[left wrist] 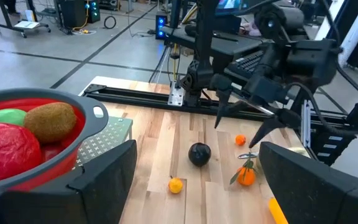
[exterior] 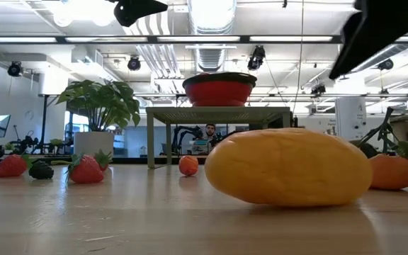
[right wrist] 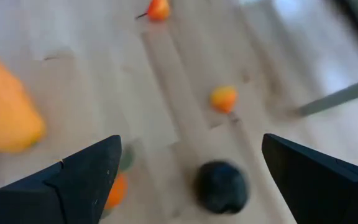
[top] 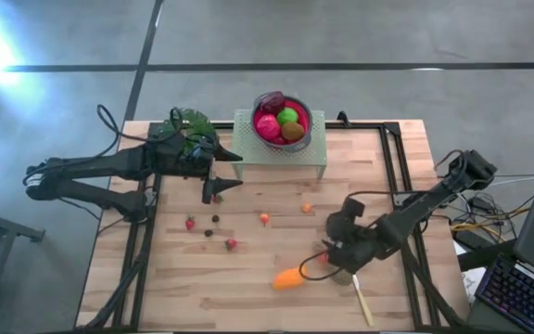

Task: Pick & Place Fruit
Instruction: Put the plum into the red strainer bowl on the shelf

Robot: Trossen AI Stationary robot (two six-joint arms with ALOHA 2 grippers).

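Observation:
A red bowl [top: 302, 109] holding green, pink, brown and maroon fruit stands on a pale green stand [top: 248, 148] at the table's far side. Loose fruit lies on the wood: an orange oval [top: 288, 277], strawberries [top: 190, 223], dark pieces [top: 215, 219], orange berries [top: 264, 219]. My right gripper [top: 327, 255] hangs open above the table just right of the orange oval, over a dark fruit [right wrist: 221, 185] and a leafed tangerine [left wrist: 246, 176]. My left gripper [top: 221, 186] waits open, raised, left of the stand.
A leafy potted plant [top: 188, 125] stands behind my left arm. A slim pale utensil [top: 362, 299] lies near the front right edge. Black rails [top: 392, 167] run along the table's sides. Bare wood lies between the strawberries and the near edge.

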